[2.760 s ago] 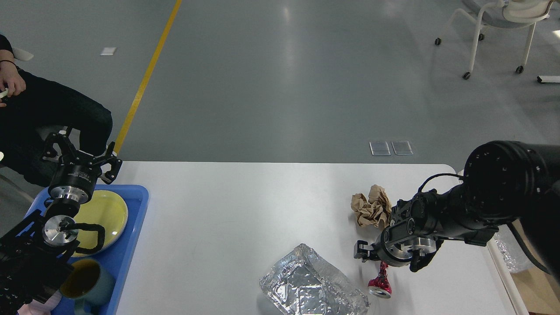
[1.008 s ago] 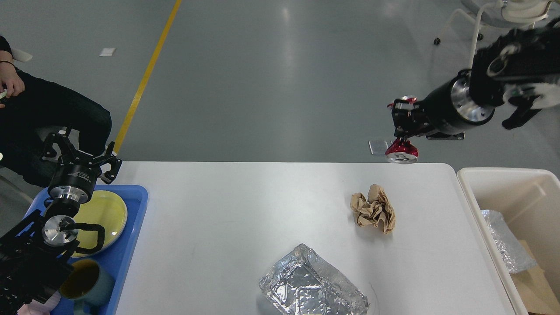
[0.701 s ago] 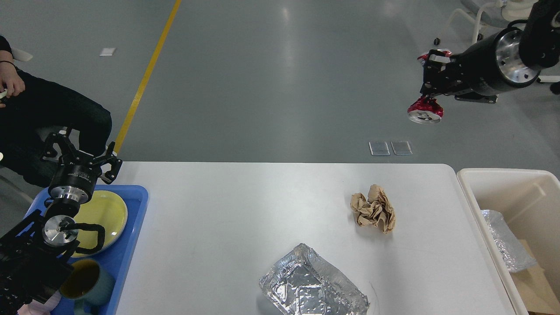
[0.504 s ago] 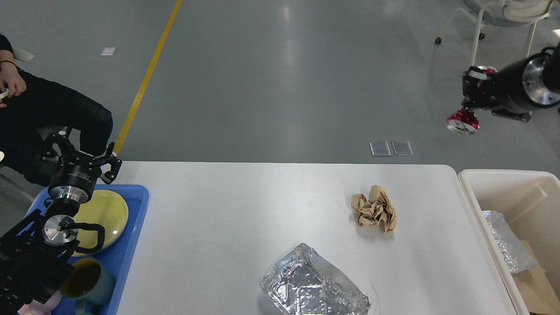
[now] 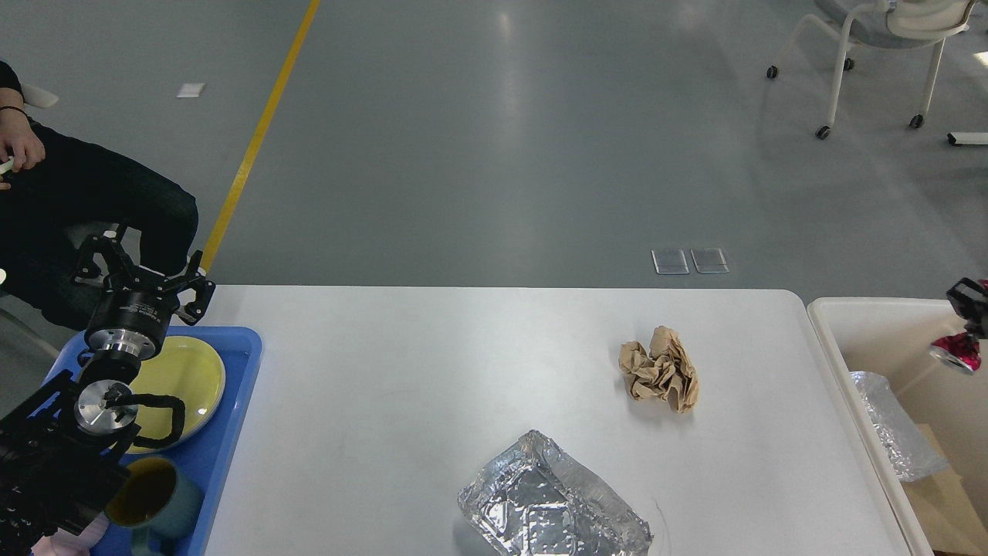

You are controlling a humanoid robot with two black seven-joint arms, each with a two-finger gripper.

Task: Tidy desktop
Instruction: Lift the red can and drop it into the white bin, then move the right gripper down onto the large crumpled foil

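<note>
The white desktop (image 5: 432, 371) holds a crumpled brown paper ball (image 5: 660, 369) at the right middle and a crushed foil tray (image 5: 552, 506) at the front. My right gripper (image 5: 971, 300) shows only at the right edge. It is shut on a crushed red can (image 5: 955, 351) and holds it above the cream bin (image 5: 872, 316). My left gripper (image 5: 143, 270) is open and empty above the far end of the blue tray (image 5: 231, 432).
The blue tray holds a yellow plate (image 5: 181, 378) and a dark mug (image 5: 150, 494). Crumpled foil (image 5: 895, 432) lies in the cream bin. A seated person (image 5: 77, 201) is at the far left. A wheeled chair (image 5: 888, 46) stands at the back right.
My right gripper picked the red can off the desktop, lifted it high beyond the table, then swung right and down over the cream bin. The left arm has not moved.
</note>
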